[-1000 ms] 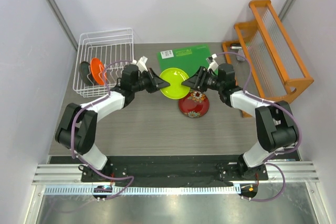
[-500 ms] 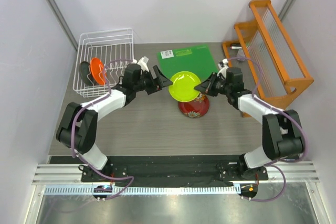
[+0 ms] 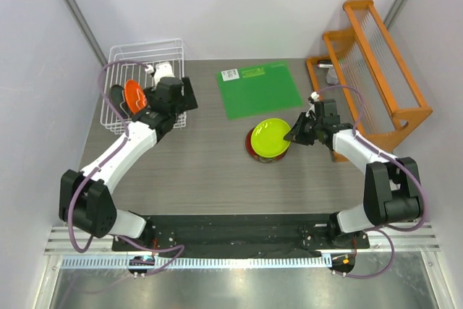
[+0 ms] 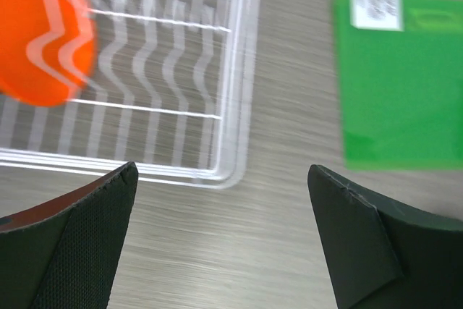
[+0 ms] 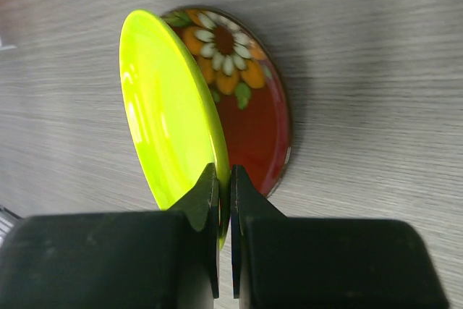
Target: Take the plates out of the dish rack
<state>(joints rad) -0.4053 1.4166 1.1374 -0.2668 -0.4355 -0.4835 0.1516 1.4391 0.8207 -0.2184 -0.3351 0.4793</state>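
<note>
The white wire dish rack (image 3: 145, 59) stands at the back left with an orange plate (image 3: 132, 95) upright in it. My left gripper (image 3: 182, 106) hovers open and empty by the rack's right side. In the left wrist view the gripper (image 4: 222, 171) is over bare table, with the rack's corner (image 4: 231, 106) and the orange plate (image 4: 43, 41) ahead. My right gripper (image 3: 293, 137) is shut on the rim of the lime green plate (image 3: 271, 137), held tilted just over the red floral plate (image 3: 262, 155) on the table. The right wrist view shows the gripper (image 5: 223, 179) pinching the lime plate (image 5: 170, 106) beside the red plate (image 5: 249, 121).
A flat green mat (image 3: 259, 90) lies at the back centre, also seen as the green mat (image 4: 405, 85) in the left wrist view. An orange wooden rack (image 3: 376, 63) with clear slats stands along the right edge, close behind my right arm.
My left gripper opened, let go of the lime plate and swung back left to the rack. My right gripper shut on that plate and carried it down over the red plate.
</note>
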